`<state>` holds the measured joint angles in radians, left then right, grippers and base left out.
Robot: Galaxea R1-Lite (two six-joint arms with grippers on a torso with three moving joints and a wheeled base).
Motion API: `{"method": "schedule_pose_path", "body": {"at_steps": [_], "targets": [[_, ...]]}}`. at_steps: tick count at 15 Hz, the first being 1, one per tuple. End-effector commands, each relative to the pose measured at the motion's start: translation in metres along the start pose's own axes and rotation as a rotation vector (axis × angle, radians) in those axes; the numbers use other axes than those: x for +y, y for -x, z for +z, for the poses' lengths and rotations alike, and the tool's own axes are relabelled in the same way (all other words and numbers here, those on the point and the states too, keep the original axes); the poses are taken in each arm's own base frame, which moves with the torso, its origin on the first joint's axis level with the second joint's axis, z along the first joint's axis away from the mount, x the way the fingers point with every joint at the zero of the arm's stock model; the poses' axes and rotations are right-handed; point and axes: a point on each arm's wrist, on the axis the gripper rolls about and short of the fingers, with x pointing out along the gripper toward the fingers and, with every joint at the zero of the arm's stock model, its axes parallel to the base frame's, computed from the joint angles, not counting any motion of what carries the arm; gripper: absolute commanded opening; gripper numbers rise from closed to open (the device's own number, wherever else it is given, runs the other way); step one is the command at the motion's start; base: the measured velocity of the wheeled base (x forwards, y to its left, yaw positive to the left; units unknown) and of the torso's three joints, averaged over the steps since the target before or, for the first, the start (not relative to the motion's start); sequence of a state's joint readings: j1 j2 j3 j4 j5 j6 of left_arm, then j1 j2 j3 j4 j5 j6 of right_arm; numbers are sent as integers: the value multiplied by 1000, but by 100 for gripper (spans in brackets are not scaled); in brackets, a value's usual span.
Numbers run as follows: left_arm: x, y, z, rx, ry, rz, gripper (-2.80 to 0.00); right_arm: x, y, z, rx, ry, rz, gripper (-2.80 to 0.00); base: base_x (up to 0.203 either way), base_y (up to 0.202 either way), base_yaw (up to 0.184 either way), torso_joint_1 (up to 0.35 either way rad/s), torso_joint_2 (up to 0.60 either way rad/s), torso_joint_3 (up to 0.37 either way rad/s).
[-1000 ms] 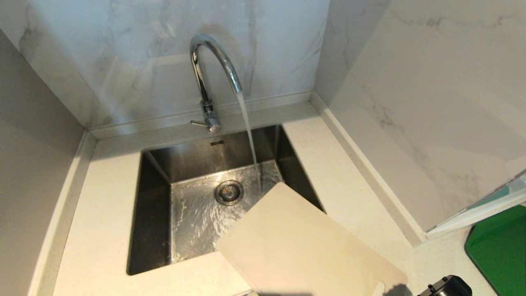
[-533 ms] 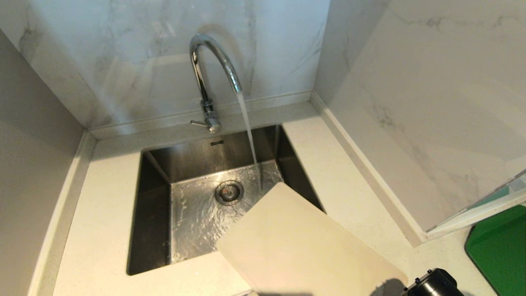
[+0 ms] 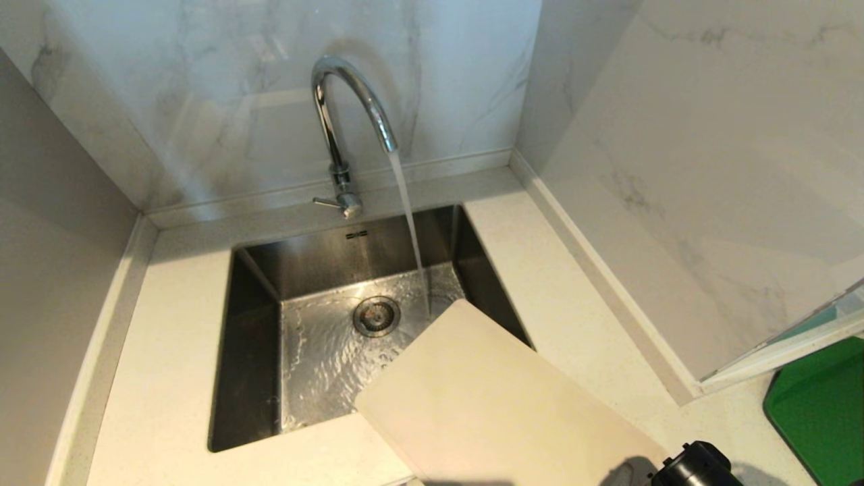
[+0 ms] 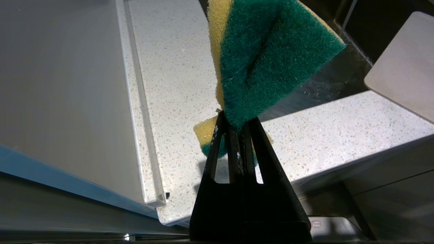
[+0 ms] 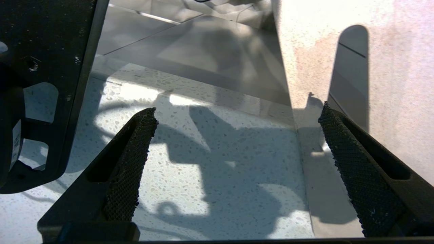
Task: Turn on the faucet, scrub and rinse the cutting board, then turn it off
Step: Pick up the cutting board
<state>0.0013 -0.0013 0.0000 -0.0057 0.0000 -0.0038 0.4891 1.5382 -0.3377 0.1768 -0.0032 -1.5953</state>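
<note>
Your right tool [image 5: 237, 162], spread empty, has crept leftward along the frame's bottom toward the cutting board [image 3: 493, 398]; left tool [image 4: 237, 132] clenches the sponge [image 4: 268, 57]: expect a grab.

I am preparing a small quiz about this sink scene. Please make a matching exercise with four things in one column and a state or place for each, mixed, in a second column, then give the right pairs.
Things:
1. faucet
2. cutting board
3. left gripper
4. right gripper

States or places:
A. shut on a yellow and green sponge
B. open, near the slot handle of the board
C. running water into the sink
D. lying on the counter, one corner over the sink

Pairs: 1-C, 2-D, 3-A, 4-B
</note>
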Motion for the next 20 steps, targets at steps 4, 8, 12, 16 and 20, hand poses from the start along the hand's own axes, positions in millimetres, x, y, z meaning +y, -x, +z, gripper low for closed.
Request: {"method": "schedule_pose_path", "body": {"at_steps": [4,8,12,16,20], "targets": [[0,0,0,2,1,0,-280,-5,-3,0,0,8,13,0,0,0,0,0,0,0],[0,0,0,2,1,0,-280,-12,-6,0,0,9,23,0,0,0,0,0,0,0],[0,0,0,2,1,0,-280,-15,-10,0,0,8,42,0,0,0,0,0,0,0],[0,0,0,2,1,0,-280,-22,-13,-1,20,7,52,0,0,0,0,0,0,0],[0,0,0,2,1,0,-280,-25,-16,-1,19,7,66,0,0,0,0,0,0,0]]}}
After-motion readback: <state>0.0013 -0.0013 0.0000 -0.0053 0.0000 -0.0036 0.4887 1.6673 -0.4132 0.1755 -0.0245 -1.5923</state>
